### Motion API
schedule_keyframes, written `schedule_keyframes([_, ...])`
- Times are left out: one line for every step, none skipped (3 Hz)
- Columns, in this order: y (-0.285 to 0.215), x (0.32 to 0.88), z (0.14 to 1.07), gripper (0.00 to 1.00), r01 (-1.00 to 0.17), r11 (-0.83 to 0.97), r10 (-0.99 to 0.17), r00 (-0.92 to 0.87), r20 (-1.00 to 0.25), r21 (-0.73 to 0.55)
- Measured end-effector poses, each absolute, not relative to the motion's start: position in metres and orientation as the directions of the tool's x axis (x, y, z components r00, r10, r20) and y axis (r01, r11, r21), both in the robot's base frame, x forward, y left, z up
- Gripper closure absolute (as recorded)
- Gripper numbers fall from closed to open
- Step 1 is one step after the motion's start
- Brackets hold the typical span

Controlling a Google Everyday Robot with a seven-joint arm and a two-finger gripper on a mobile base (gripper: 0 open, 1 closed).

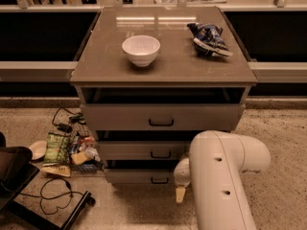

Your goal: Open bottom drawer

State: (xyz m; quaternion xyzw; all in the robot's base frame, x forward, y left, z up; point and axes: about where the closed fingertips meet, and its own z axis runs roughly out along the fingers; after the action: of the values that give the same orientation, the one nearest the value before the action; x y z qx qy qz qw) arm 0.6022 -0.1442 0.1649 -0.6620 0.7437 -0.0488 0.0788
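Note:
The bottom drawer (139,176) is the lowest, narrowest grey-beige front of the cabinet, with a small black bar handle (159,180). Only a narrow dark gap shows above its front. My gripper (180,193) hangs low just right of that handle, in front of the drawer's right end and close to the floor. My white arm (220,176) comes in from the lower right and hides the drawer's right edge. The gripper does not touch the handle.
The mid-sized drawer (144,151) and the wide top drawer (160,117) sit above, the top one pulled out a little. A white bowl (141,50) and a blue bag (209,38) lie on the cabinet top. Snack packets (60,150), cables and a black chair base (29,186) lie on the floor at left.

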Motion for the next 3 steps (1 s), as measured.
schedule_keyframes([-0.143,0.597,0.156,0.25,-0.977,0.123,-0.992,-0.12,-0.028,-0.174])
schedule_keyframes([-0.146,0.586,0.156,0.48,-0.977,0.132,-0.99,-0.137,0.019,-0.167])
schedule_keyframes([-0.15,0.574,0.162,0.71,-0.975,0.148,-0.986,-0.158,0.051,-0.166])
